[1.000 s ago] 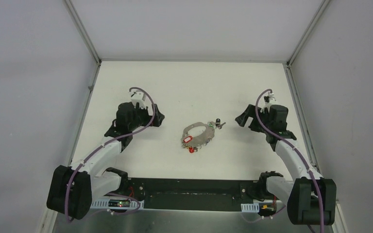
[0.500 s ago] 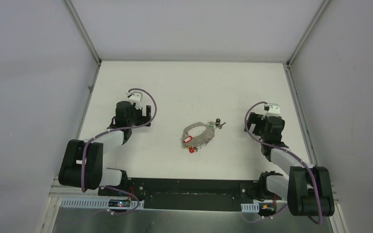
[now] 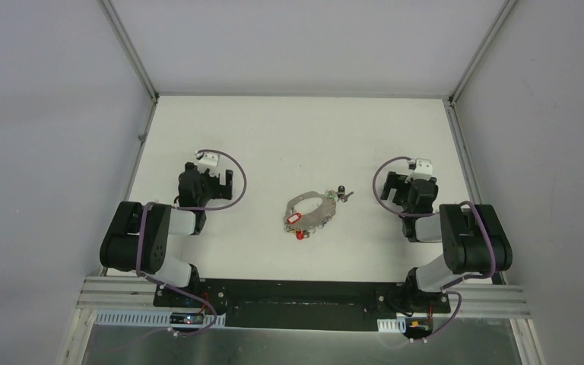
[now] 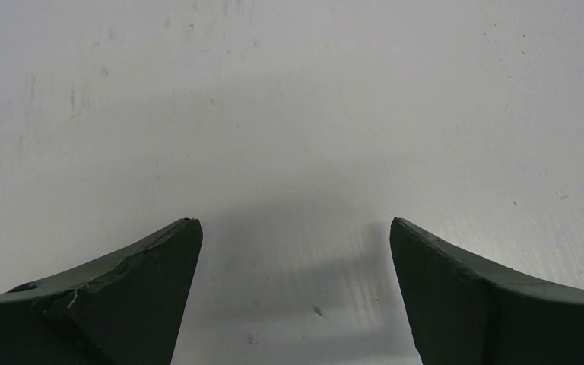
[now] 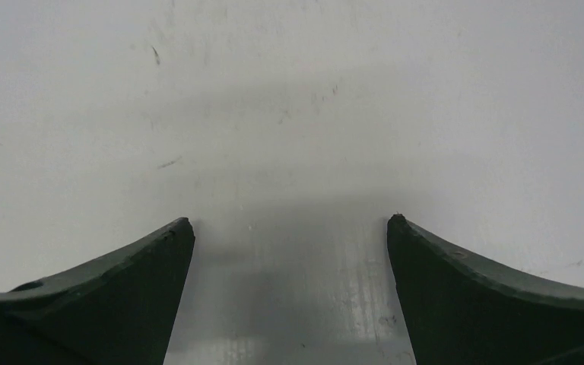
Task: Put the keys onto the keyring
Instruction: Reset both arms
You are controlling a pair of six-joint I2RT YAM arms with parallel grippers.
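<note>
while the left claw (image 4: 295, 222) and right claw (image 5: 289, 219) hover spread and empty, well apart from the keyring (image 3: 309, 198) lying mid-surface (image 3: 274, 137) with red-headed keys (image 3: 295, 220) against it, one claw should probably pin the ring and the other pinch a key's head.

Held left arm (image 3: 141, 243) and right arm (image 3: 471, 239) folded by their bases, left gripper (image 4: 295, 222) and right gripper (image 5: 290, 219) both spread wide, clasping nothing.

White tabletop (image 3: 274, 129); plain grey walls (image 3: 46, 114) on 3 sides; aluminium corner posts (image 3: 128, 47).
</note>
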